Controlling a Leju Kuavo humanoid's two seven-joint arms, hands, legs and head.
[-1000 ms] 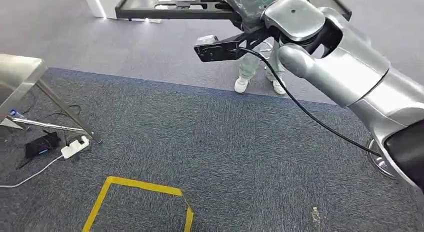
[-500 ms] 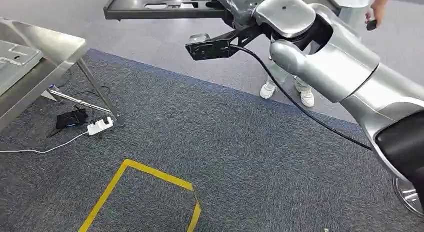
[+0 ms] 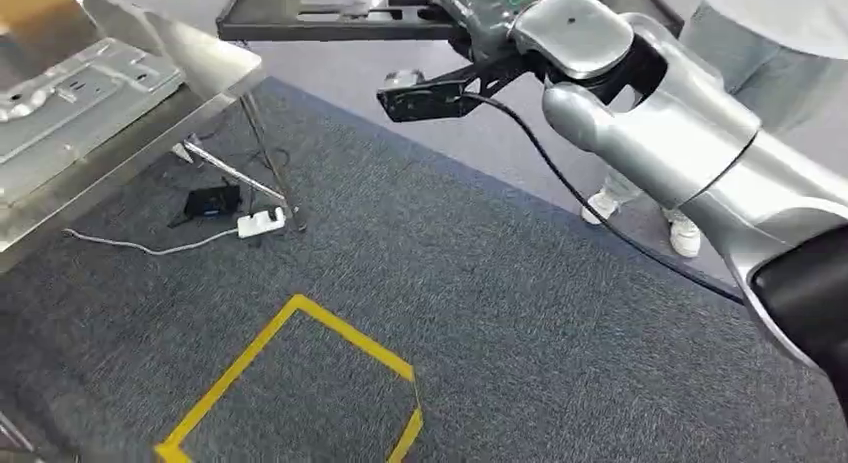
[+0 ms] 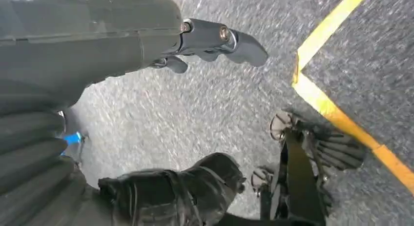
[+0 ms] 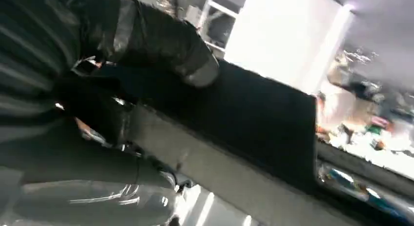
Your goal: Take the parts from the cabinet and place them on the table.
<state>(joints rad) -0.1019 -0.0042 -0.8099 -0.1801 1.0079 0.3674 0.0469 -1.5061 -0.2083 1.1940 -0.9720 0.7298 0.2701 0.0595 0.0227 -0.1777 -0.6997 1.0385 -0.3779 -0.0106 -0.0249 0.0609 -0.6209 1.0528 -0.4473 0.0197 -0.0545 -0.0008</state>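
Head view: my right hand (image 3: pixel 478 18) is clamped on one dark sheet-metal part (image 3: pixel 320 11), held out flat above the carpet. One steel table (image 3: pixel 205 68) sits off left with one stamped part (image 3: pixel 80 83) on it. My left hand (image 4: pixel 146 50) hangs loose, holding nothing.

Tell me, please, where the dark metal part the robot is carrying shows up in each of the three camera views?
Head view: the dark metal part runs along the top edge, left of centre, gripped by the right hand.
Right wrist view: it crosses the picture as a dark slab, with the hand's thumb on it.
Left wrist view: not in it; there the left hand hangs over carpet.
Shared landmark: the yellow floor tape.
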